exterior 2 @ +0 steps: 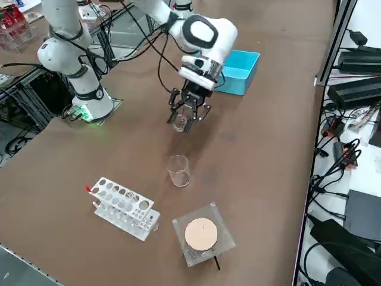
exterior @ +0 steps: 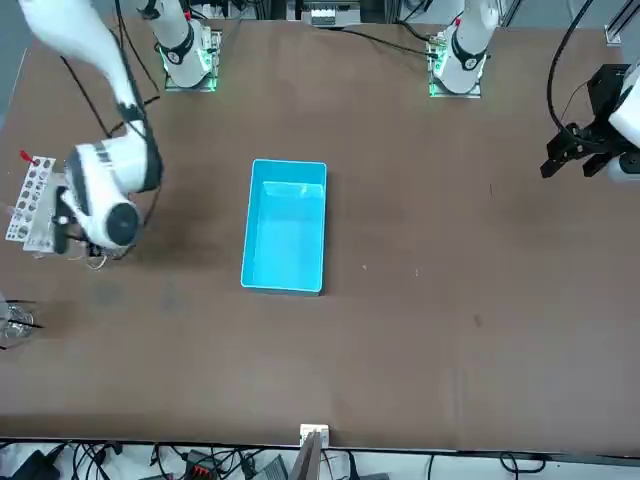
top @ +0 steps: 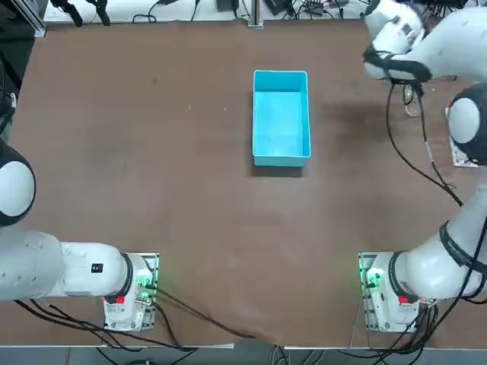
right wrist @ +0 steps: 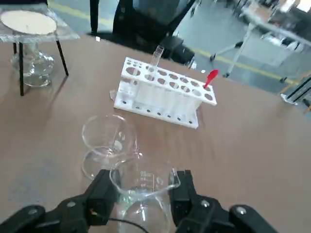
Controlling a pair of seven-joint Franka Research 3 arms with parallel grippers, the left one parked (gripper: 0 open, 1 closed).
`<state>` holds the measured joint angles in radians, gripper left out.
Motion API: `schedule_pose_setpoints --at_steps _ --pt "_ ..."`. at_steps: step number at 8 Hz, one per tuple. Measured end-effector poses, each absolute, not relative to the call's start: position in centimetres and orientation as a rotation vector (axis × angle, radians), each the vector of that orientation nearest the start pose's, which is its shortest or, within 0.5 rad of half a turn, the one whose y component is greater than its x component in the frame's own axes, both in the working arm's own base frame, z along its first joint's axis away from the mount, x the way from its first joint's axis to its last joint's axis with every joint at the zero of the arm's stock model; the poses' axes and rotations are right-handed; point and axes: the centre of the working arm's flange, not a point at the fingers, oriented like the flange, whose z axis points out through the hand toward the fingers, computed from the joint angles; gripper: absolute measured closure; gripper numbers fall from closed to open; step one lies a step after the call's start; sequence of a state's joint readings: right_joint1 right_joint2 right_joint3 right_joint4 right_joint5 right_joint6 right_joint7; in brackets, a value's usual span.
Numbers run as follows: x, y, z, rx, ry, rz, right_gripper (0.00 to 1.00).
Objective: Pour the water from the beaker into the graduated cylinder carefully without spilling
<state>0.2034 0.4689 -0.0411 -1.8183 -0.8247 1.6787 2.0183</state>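
My right gripper [exterior 2: 187, 116] is shut on the beaker [exterior 2: 179, 123], a small clear glass cup with a spout, held upright well above the table. In the right wrist view the black fingers [right wrist: 103, 191] clamp the beaker [right wrist: 141, 180] on both sides, below its rim. The graduated cylinder [exterior 2: 178, 170], the other clear glass vessel, stands on the table a short way beyond the beaker, apart from it. From the wrist it shows just past the beaker as the graduated cylinder [right wrist: 104, 143].
A white test tube rack [exterior 2: 122, 208] lies beyond the cylinder. A wire stand with a white disc [exterior 2: 202, 233] stands near the table's edge, with a clear flask [right wrist: 30, 63] under it. A blue bin [top: 281, 116] sits mid-table.
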Motion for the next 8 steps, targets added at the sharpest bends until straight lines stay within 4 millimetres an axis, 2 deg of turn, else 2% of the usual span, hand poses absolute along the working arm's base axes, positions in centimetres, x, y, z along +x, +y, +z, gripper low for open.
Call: schedule_pose_setpoints --at_steps 3,5,8 --pt "59.5 8.5 22.7 1.461 -1.492 0.715 0.39" --pt "59.8 10.9 19.8 1.360 -1.490 0.849 0.39" --pt "60.3 14.7 17.3 1.304 -1.536 0.979 0.39"
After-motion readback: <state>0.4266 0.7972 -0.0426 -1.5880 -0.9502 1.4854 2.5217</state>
